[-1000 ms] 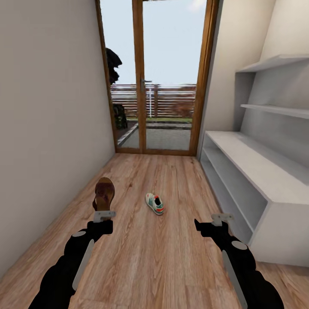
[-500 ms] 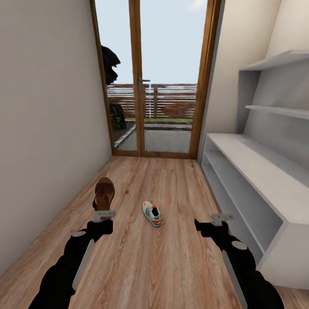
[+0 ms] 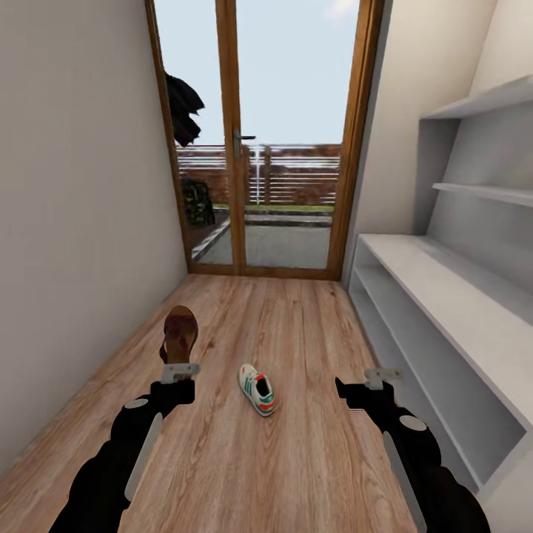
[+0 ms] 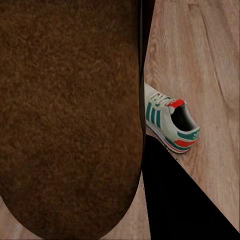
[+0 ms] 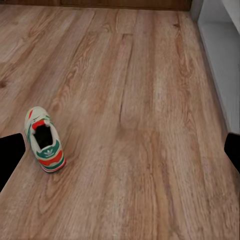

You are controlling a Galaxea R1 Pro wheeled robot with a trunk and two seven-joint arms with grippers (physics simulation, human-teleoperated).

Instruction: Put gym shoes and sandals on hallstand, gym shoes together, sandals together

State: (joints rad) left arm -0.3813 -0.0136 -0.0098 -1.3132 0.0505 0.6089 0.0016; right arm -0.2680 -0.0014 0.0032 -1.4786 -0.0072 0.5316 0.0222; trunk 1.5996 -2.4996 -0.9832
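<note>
Far left, plain wall (image 3: 74, 222), corridor floor (image 3: 296, 459) of brown planks running to a glass door (image 3: 274, 141) with wood frame. Left pincer (image 3: 180, 372) clamped on a sandal (image 3: 180, 334), brown, held upright off the floor, sole facing the left wrist camera and covering much of that view (image 4: 70, 115). Only one sandal seen. Just right of the left pincer, one gym shoe (image 3: 257, 389) lying on the floor mid-corridor, white with green stripes and red heel patch, heel toward the robot, toe toward the door; same shoe in the left wrist view (image 4: 170, 122) beside the sandal's edge, and in the right wrist view (image 5: 45, 140) with open collar up. Only one gym shoe seen. Right pincer (image 3: 376, 378) held over bare floor, nothing between its fingers; jaws spread wide in the right wrist view, dark tips at both picture edges. Far right, hallstand (image 3: 459, 311), light grey, low tiers and two slab shelves above, all tiers bare of shoes; its base edge in the right wrist view (image 5: 220, 60).
</note>
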